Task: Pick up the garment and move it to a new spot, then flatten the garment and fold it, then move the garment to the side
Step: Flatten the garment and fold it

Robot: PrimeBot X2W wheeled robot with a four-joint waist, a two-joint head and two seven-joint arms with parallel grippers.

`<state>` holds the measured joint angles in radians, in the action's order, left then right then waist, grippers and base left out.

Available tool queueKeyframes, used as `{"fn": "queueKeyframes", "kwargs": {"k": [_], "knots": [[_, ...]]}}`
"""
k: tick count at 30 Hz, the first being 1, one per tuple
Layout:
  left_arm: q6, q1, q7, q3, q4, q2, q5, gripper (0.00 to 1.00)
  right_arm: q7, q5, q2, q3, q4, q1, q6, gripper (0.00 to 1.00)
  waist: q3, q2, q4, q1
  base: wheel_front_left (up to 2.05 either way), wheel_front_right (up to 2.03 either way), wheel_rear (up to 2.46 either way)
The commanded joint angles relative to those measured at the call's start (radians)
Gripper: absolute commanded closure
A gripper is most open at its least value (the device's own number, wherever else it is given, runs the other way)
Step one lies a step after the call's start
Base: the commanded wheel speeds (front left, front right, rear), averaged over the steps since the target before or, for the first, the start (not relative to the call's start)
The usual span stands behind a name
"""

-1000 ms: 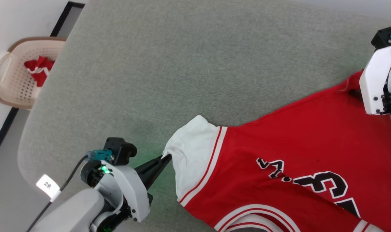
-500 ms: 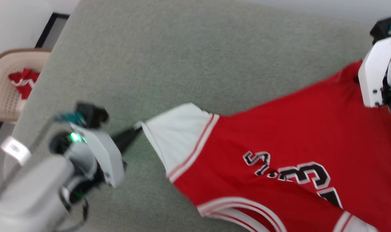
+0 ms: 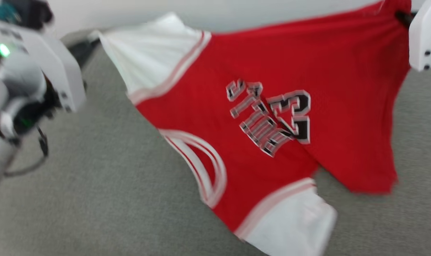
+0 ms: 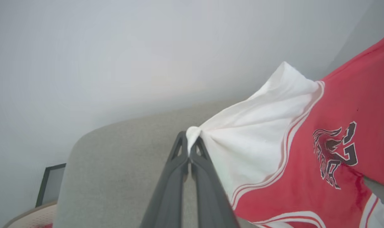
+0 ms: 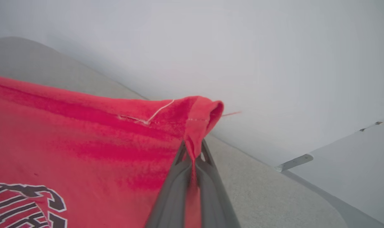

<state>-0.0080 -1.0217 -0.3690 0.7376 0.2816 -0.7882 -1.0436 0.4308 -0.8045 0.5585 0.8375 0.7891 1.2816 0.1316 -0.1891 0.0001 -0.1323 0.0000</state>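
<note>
**Ana:** What are the grippers doing?

**Ben:** The left gripper [image 4: 189, 144] is pinched tight on the tip of a white sleeve [image 4: 252, 133]. The right gripper [image 5: 194, 152] is pinched tight on a red corner [image 5: 200, 110].

**Ana:** So where is the shirt?

**Ben:** The shirt [image 3: 201, 92] hangs up in the air between them. It is stretched from left to right over the grey table [image 3: 94, 199]. The other sleeve [image 3: 293, 224] dangles low on the near side. I can't tell if it touches the table.

**Ana:** Is it heavy?

**Ben:** I think not. It looks light and very soft. It sags and folds, so it won't hold a shape by itself.

**Ana:** Could it slip?

**Ben:** Maybe. Each pinch has just a little bit of cloth. A hard tug could pull it out.

**Ana:** Where is it best to hold it?

**Ben:** I'd say at corners and edges, far apart. Then it should spread flat when it is laid down.
</note>
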Motion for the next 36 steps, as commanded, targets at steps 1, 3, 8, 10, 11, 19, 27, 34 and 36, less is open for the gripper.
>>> {"fn": "queueKeyframes", "kwargs": {"k": [1, 3, 8, 10, 11, 19, 27, 34, 36], "knots": [[0.008, -0.037, -0.010, -0.007, 0.017, -0.002, 0.014, 1.00, -0.012, 0.008, -0.005, -0.014, 0.000, 0.016, -0.002, 1.00, 0.061, -0.0001, 0.061, 0.0000, 0.00, 0.00, 0.00], [0.009, -0.089, -0.024, -0.011, 0.047, 0.006, 0.026, 1.00, -0.031, 0.019, -0.013, -0.031, -0.002, 0.032, -0.002, 1.00, 0.076, -0.0001, 0.076, 0.0000, 0.00, 0.00, 0.00], [0.004, -0.219, -0.043, -0.015, 0.124, 0.034, 0.064, 1.00, -0.069, 0.047, -0.030, -0.081, -0.004, 0.063, -0.002, 1.00, 0.101, -0.0001, 0.103, 0.0000, 0.00, 0.00, 0.00], [0.000, -0.267, -0.041, -0.014, 0.158, 0.049, 0.081, 1.00, -0.086, 0.057, -0.038, -0.106, -0.007, 0.073, -0.002, 1.00, 0.107, -0.0001, 0.110, 0.0000, 0.00, 0.00, 0.00], [0.000, -0.289, -0.038, -0.014, 0.175, 0.056, 0.090, 1.00, -0.090, 0.065, -0.041, -0.114, -0.008, 0.081, -0.002, 1.00, 0.108, -0.0001, 0.114, 0.0000, 0.00, 0.00, 0.00], [-0.037, -0.448, 0.019, -0.019, 0.296, 0.108, 0.141, 1.00, -0.125, 0.125, -0.082, -0.193, -0.008, 0.115, -0.002, 1.00, 0.078, -0.0001, 0.138, 0.0000, 0.00, 0.00, 0.00], [-0.061, -0.598, 0.125, -0.021, 0.415, 0.160, 0.201, 1.00, -0.204, 0.235, -0.126, -0.286, 0.029, 0.179, -0.002, 1.00, -0.065, -0.0001, 0.153, 0.0000, 0.00, 0.00, 0.00], [-0.068, -0.743, 0.265, -0.011, 0.542, 0.223, 0.275, 1.00, -0.356, 0.379, -0.200, -0.375, 0.110, 0.265, -0.002, 1.00, -0.221, -0.0001, 0.166, 0.0000, 0.00, 0.00, 0.00], [-0.059, -0.787, 0.318, -0.018, 0.580, 0.243, 0.287, 1.00, -0.424, 0.427, -0.222, -0.403, 0.136, 0.294, -0.002, 1.00, -0.253, -0.0001, 0.168, 0.0000, 0.00, 0.00, 0.00]]}}
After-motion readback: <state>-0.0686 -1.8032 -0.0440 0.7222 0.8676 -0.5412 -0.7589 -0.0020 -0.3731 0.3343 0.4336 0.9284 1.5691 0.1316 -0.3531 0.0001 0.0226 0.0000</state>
